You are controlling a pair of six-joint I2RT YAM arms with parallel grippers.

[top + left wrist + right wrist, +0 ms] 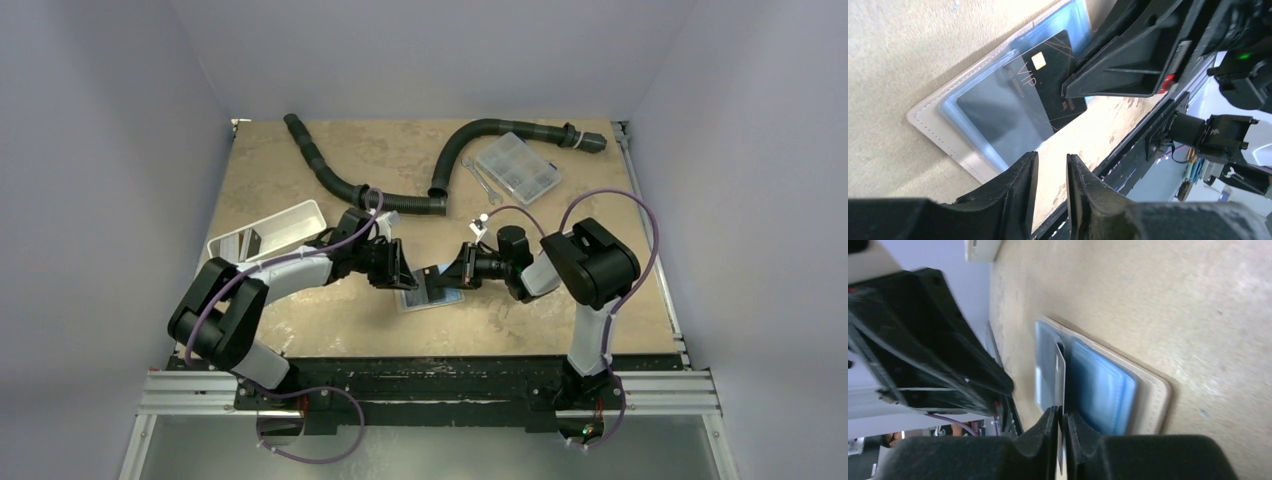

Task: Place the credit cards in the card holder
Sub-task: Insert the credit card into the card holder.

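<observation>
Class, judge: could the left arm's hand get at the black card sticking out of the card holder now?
Probably not: the right hand straddles the free end of the black card, blocking it. The left hand hovers open beside the card holder.

card holder: you're looking at a tan, leather-like cover, matt, with a stitched border.
sleeves: pale blue see-through plastic, glossy, inside your card holder.
credit card: smooth black plastic with a slight sheen; gold metallic chip.
table: matt tan top, mottled and faintly grainy.
left gripper: your fingers are matt black plastic, finely rough.
right gripper: the same matt black plastic.
hoses: toward the table's far edge, ribbed, dull black.
compartment box: far right corner, clear plastic.
tray: left edge, smooth white plastic.
</observation>
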